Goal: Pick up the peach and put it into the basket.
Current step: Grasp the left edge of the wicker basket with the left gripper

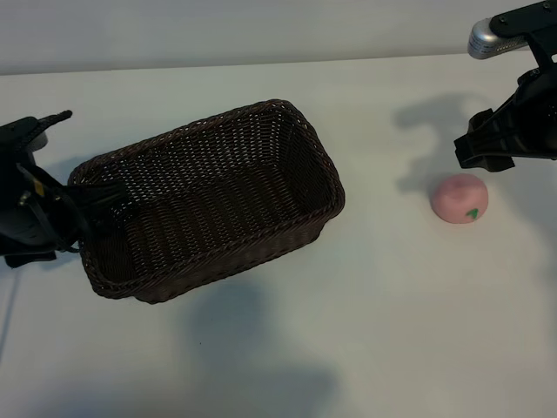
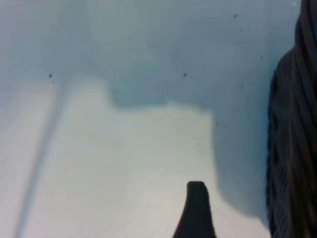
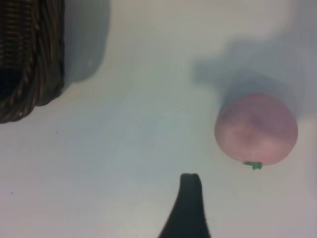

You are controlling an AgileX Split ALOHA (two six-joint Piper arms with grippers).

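The peach [image 1: 459,198] is a small pale pink ball with a green leaf mark, lying on the white table to the right of the basket [image 1: 218,261]. The basket is dark brown wicker, rectangular, and has nothing in it. My right gripper [image 1: 481,155] hovers just behind and above the peach, open and not touching it. In the right wrist view the peach [image 3: 256,128] lies off to one side of one dark finger [image 3: 189,203]. My left gripper [image 1: 54,213] sits at the basket's left end, open and holding nothing.
In the left wrist view, the basket's woven wall [image 2: 294,148] stands close beside one finger [image 2: 196,210]. The right wrist view shows a basket corner [image 3: 29,59] well apart from the peach. White table [image 1: 392,331] spreads in front of both.
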